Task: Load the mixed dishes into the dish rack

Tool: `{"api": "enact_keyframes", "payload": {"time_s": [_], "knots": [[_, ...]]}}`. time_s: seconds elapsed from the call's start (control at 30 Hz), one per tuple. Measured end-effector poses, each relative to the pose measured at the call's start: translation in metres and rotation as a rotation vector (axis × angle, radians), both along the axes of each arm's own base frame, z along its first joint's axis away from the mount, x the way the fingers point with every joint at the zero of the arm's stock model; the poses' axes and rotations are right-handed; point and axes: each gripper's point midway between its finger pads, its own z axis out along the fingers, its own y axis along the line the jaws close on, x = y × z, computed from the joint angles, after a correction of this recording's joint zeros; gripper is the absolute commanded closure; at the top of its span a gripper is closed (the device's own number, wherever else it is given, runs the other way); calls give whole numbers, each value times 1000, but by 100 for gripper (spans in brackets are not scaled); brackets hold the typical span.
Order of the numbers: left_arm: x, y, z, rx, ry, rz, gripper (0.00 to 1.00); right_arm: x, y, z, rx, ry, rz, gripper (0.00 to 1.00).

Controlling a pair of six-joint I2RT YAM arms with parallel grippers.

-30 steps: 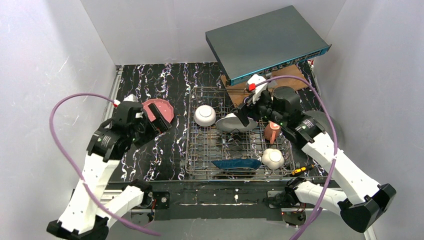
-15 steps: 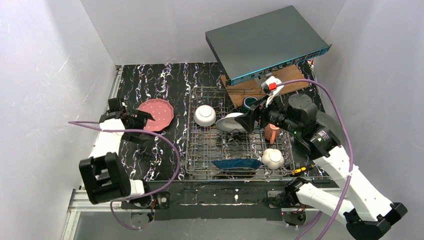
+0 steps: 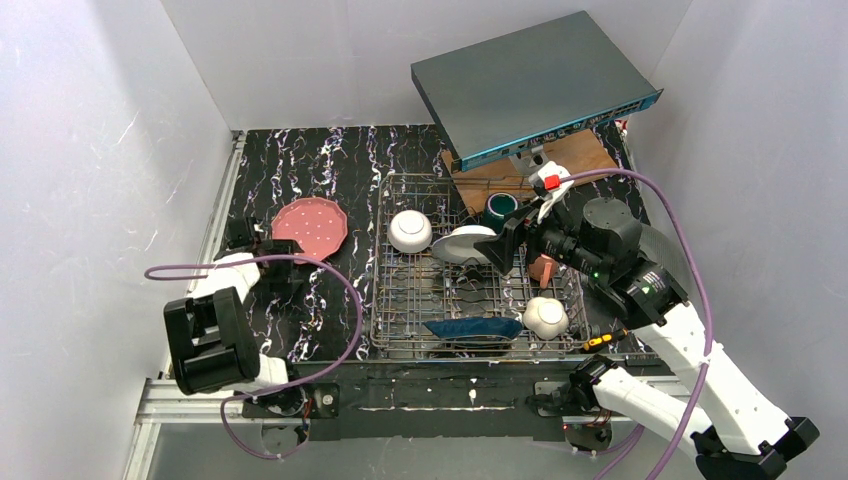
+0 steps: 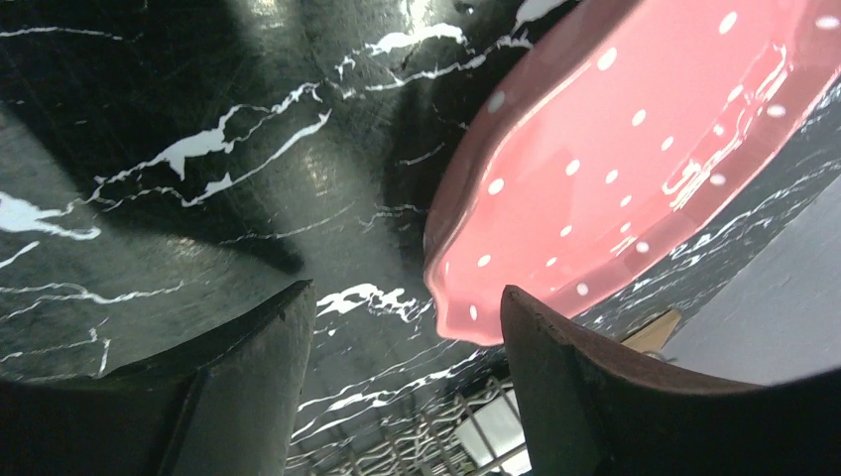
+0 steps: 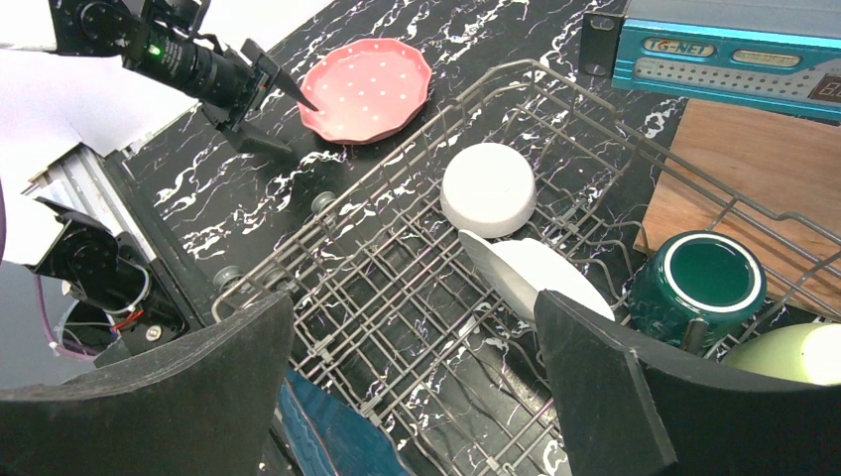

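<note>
Top view: the left gripper [image 3: 265,243] is down low on the table, arm folded up tight, nose aimed at the pink dotted plate [image 3: 311,228], which lies flat just left of the dish rack [image 3: 400,300]. The right gripper [image 3: 503,245] hangs over the rack's far right side.

Left wrist: fingers apart, plate rim showing between them (not pinched, far as I can see).

Right wrist: jaws spread wide, nothing held, rack below.

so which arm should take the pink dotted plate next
Left: the left gripper sits low at the rim of the pink dotted plate, jaws apart and facing it. The right gripper hangs open over the dish rack, farther from that plate.
</note>
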Motion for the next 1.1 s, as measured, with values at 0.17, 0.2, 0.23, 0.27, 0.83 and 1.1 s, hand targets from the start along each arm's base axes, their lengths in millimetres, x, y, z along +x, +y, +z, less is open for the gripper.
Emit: {"api": "enact_keyframes", "payload": {"time_s": [0.17, 0.2, 0.23, 0.27, 0.83, 1.1], "knots": [[20, 2, -6, -34, -42, 48, 52, 0, 0, -1, -3, 4, 1, 2], [23, 3, -7, -37, -47, 56, 56, 0, 1, -2, -4, 6, 1, 2], [25, 3, -7, -43, -53, 64, 58, 0, 0, -3, -7, 10, 1, 2], [27, 3, -8, -47, -55, 70, 58, 0, 0, -4, -10, 13, 1, 2], [9, 7, -11, -66, 76, 186, 53, 4, 3, -17, -45, 66, 0, 2], [15, 12, -16, -38, 77, 164, 77, 1, 0, -13, -37, 53, -5, 2]]}}
